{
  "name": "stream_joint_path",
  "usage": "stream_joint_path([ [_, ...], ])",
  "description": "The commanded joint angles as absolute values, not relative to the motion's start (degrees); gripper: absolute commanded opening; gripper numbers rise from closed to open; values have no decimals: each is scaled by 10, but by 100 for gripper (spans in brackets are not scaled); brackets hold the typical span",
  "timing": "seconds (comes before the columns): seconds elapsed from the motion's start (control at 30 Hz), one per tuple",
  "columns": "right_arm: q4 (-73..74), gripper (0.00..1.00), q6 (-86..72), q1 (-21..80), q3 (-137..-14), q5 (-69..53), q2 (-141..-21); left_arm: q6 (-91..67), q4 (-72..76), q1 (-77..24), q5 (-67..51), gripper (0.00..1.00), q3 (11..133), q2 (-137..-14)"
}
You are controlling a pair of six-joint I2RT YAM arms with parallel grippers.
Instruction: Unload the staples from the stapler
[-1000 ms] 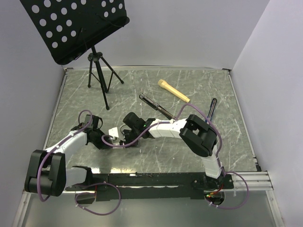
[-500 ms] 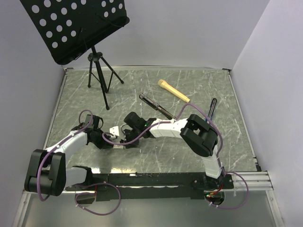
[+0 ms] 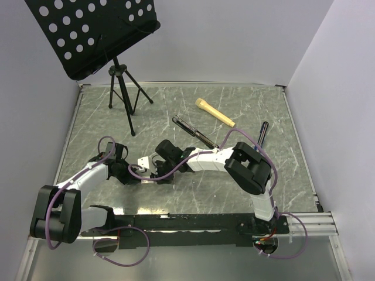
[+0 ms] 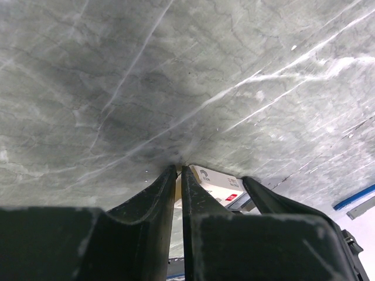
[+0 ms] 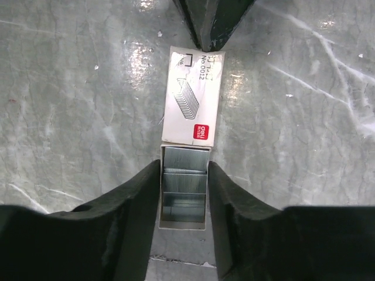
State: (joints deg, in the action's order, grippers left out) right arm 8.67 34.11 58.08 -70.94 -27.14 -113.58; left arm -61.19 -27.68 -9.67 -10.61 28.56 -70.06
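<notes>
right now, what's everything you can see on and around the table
stapler: one, black, mid-table beyond the right arm
staple box: one, white with red logo, near left, tray slid out
staple strips: several, silvery, in the box's tray
pen: one, black, right of the stapler
tan-handled tool: one, far centre
music stand: one, black, far left corner
table: one, grey marbled
left gripper: black, fingers nearly together at the box's far end
right gripper: black, fingers either side of the tray
</notes>
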Motion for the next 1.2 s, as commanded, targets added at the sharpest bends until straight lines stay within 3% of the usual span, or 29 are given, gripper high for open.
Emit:
stream_joint_path([
  [0.0, 107, 40, 345, 578, -695, -247, -1121, -616, -292, -102, -76, 16, 265, -708],
  [0.3, 95, 29, 339, 578, -696, -250, -1114, -615, -287, -103, -76, 15, 264, -711],
  [1.17, 82, 27, 324, 586, -728, -242, -1134, -616, -283, -107, -79, 15, 265, -715],
])
